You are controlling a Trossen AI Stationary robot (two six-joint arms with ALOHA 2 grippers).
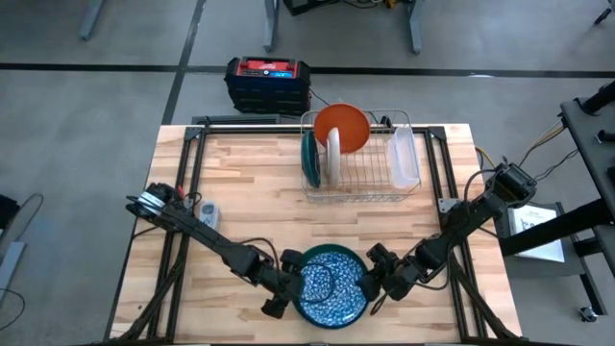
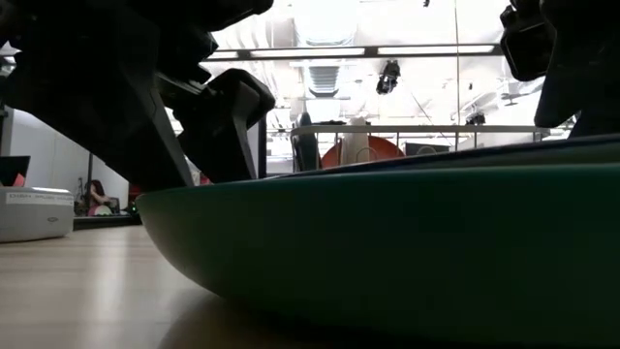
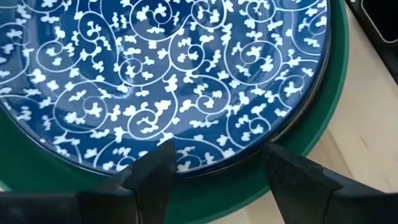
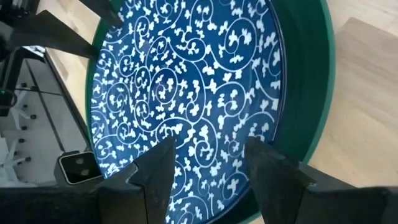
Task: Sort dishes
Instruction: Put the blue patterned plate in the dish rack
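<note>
A blue patterned plate (image 1: 332, 281) is seen resting inside a dark green dish (image 1: 306, 309) at the near edge of the table (image 1: 240, 183), directly between the two claws. The left gripper (image 3: 208, 168) is held released, its fingers spread just over the patterned plate's rim. The right gripper (image 4: 208, 163) is likewise released, its fingers spread above the opposite rim. Nothing is grasped by either.

Both pieces are judged rigid, glazed and probably ceramic: moderately heavy, slippery and liable to chip. The nested plate is best taken at its raised rim, one finger inside and one outside; a slide against the green dish beneath is to be expected.

Ahead of both claws, well apart, a wire rack (image 1: 360, 178) is seen holding an orange bowl (image 1: 342, 126), a white plate (image 1: 333, 154) and a dark green plate (image 1: 309, 159). Bare tabletop lies between. The table's near edge lies close behind the claws, so little room is left there
</note>
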